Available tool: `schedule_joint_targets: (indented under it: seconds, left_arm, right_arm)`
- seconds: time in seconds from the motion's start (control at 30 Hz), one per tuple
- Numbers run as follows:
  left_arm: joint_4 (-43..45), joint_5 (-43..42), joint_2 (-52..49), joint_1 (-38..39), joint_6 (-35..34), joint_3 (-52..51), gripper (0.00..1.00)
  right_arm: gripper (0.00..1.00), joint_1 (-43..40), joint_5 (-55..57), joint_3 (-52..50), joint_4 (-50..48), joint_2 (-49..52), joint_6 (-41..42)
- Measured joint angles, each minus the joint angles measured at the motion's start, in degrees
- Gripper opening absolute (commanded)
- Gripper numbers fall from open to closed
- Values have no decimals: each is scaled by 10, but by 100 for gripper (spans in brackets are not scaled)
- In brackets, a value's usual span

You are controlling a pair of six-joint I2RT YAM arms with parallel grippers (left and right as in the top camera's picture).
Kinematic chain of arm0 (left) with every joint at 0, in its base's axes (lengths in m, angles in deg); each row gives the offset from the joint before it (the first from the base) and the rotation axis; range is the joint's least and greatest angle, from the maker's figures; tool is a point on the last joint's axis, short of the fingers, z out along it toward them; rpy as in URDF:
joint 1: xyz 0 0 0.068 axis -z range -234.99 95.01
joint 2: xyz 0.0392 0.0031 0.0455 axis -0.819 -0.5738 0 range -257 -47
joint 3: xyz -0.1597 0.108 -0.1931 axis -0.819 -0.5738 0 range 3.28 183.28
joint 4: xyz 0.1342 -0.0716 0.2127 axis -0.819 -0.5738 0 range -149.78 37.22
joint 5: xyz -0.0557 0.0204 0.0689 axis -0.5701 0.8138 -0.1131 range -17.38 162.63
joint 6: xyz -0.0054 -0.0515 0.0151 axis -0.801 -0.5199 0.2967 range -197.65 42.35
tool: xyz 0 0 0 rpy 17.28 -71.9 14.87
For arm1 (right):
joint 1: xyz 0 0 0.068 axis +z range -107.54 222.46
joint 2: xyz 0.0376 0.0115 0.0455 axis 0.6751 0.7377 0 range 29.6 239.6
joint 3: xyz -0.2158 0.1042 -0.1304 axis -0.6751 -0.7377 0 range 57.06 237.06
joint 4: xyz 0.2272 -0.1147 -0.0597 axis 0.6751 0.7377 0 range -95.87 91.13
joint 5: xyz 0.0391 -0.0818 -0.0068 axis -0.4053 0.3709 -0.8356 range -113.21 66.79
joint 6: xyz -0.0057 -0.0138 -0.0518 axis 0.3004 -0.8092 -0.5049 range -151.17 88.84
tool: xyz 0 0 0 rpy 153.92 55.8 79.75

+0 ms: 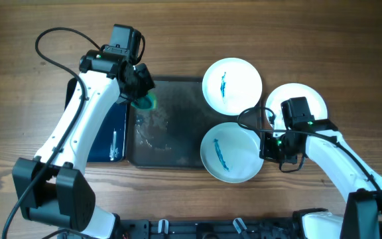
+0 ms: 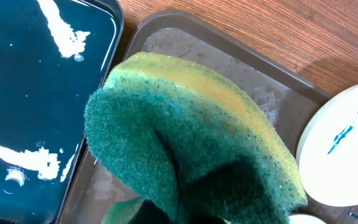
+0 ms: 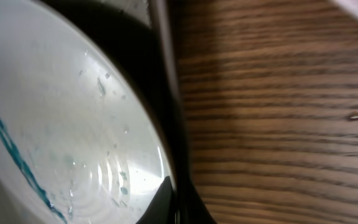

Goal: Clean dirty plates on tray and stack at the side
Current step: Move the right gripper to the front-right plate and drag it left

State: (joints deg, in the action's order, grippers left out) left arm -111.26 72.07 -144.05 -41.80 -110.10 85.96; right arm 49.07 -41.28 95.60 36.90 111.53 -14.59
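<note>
Holding the streaked plate steady matters most: your right gripper is closed on its rim at the tray's right edge, and your left gripper clamps the sponge. Bring the sponge flat across the blue streak.

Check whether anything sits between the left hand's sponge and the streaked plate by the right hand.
Nothing visible does. Only bare, wet tray lies between the sponge and that plate; the right hand grips its opposite rim, clear of the path.
</note>
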Motion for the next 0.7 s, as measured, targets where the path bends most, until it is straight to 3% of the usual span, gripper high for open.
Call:
schedule_joint_targets:
  seconds: [0.23, 0.37, 0.7]
  left_arm:
    - [0, 0, 0, 0, 0, 0, 4]
    - [0, 0, 0, 0, 0, 0, 4]
    - [2, 0, 0, 0, 0, 0, 4]
  right_arm:
    - [4, 10, -3, 47, 69, 0, 0]
    - [4, 67, -1, 105, 86, 0, 16]
    - [4, 270, 96, 160, -30, 26, 241]
